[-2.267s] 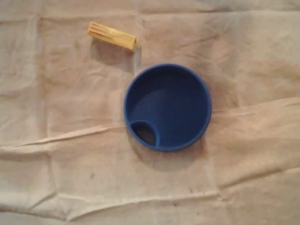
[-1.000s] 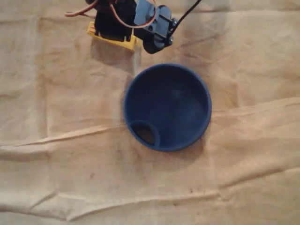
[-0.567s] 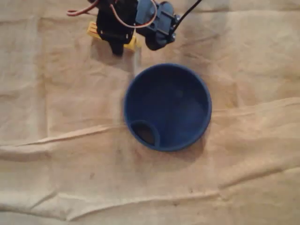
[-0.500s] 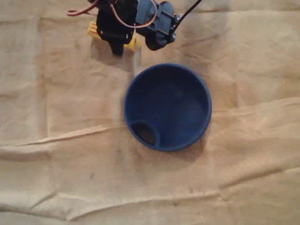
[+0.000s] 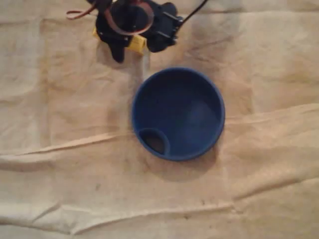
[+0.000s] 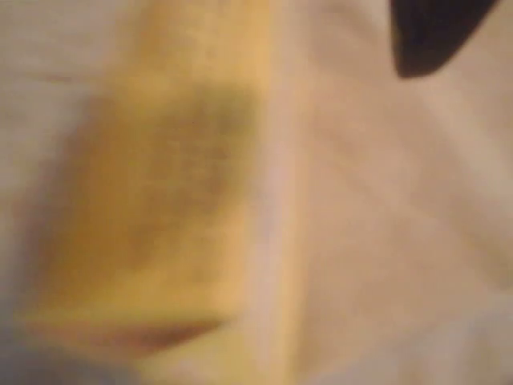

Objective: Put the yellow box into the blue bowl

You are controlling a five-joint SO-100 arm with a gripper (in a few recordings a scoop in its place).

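The yellow box (image 5: 136,44) lies on the cloth at the upper left of the overhead view, mostly hidden under my black arm. My gripper (image 5: 121,46) hangs right over it, and one dark fingertip (image 5: 117,56) pokes out past the box's near side. The blue bowl (image 5: 178,113) stands empty below and to the right of the box. In the wrist view the box (image 6: 160,184) is a large yellow blur on the left. A black fingertip (image 6: 429,36) at the top right stands apart from it with cloth between, so the jaws look open.
A wrinkled beige cloth (image 5: 75,164) covers the whole table. The bowl has a small round inset (image 5: 153,141) at its lower left rim. Orange and black cables (image 5: 79,12) trail from the arm at the top edge.
The arm came in from the top edge and settled over the yellow box. Since half a second ago it has shifted a little left and down. Box and bowl have not moved.
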